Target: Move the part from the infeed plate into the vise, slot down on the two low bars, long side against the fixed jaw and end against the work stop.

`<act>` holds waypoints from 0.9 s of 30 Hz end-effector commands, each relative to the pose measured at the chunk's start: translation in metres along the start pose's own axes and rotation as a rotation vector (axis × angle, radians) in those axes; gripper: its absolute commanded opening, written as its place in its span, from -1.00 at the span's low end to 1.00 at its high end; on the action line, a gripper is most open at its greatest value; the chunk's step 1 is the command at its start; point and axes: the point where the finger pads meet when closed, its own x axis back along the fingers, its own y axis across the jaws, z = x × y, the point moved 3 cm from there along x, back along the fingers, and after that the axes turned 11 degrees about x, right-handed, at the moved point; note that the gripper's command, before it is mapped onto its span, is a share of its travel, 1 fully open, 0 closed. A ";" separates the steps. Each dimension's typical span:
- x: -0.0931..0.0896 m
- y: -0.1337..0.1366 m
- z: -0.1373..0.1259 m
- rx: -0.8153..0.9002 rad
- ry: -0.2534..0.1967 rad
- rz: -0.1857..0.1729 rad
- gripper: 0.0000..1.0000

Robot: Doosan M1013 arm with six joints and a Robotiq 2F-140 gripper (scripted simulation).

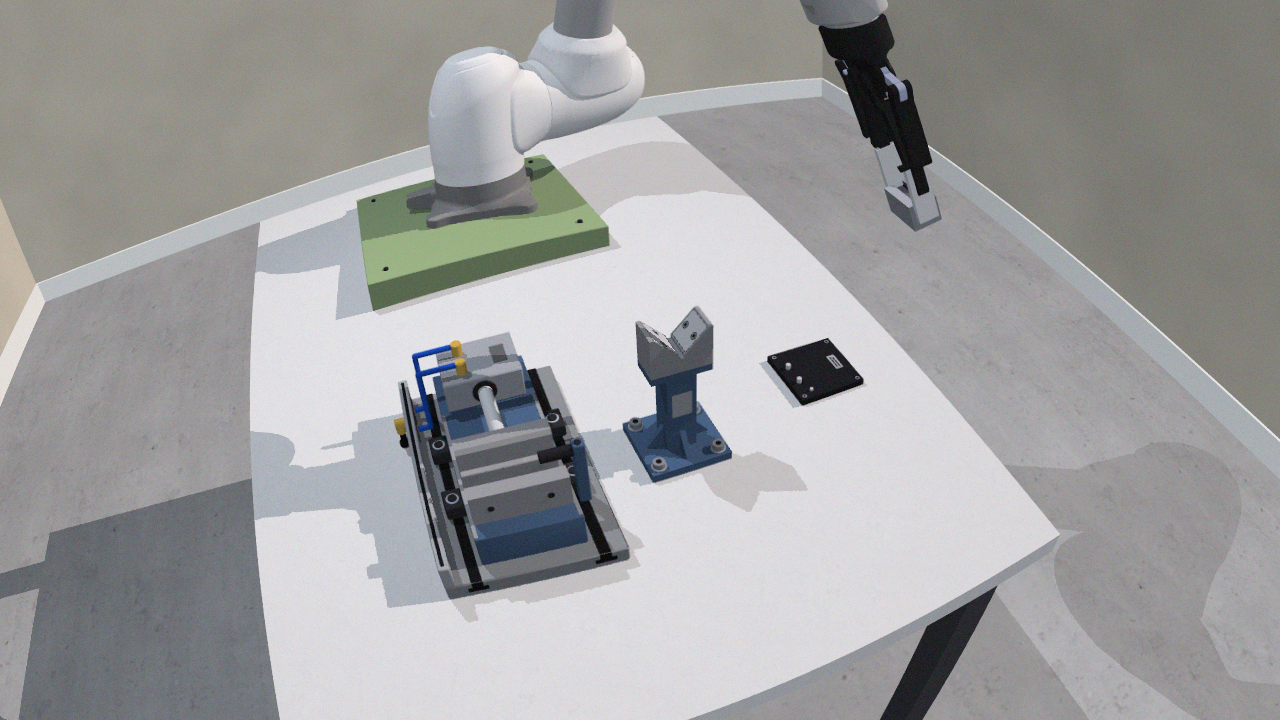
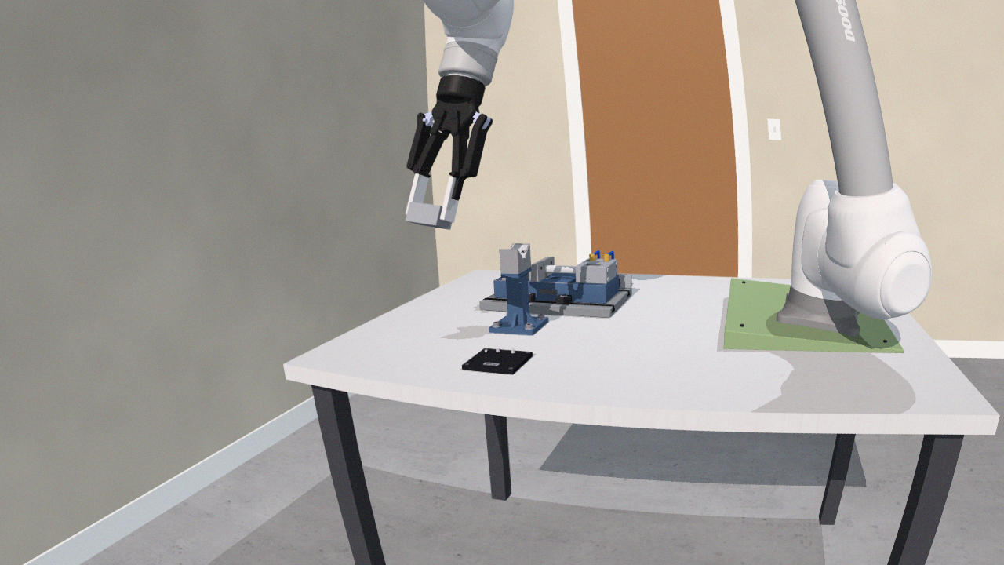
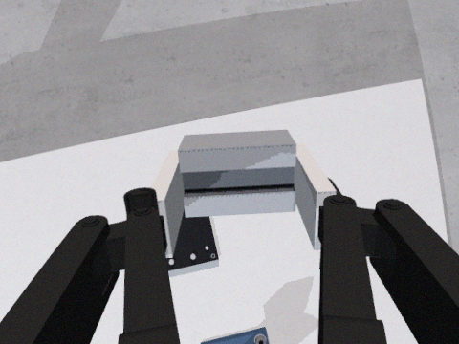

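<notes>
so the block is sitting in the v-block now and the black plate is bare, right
Not quite. The block is not in the V-block; it is clamped between the jaws of the gripper, high in the air above the table, as the exterior view shows. The black plate is indeed bare.
</notes>
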 end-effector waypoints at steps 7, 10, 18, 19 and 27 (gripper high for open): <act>0.008 0.044 0.031 -0.109 0.153 -0.134 -1.00; 0.010 0.049 0.034 -0.122 0.169 -0.150 -1.00; 0.029 0.096 0.050 -0.250 0.295 -0.284 -1.00; 0.032 0.103 0.051 -0.268 0.310 -0.302 -1.00; 0.054 0.142 0.051 -0.391 0.399 -0.416 -1.00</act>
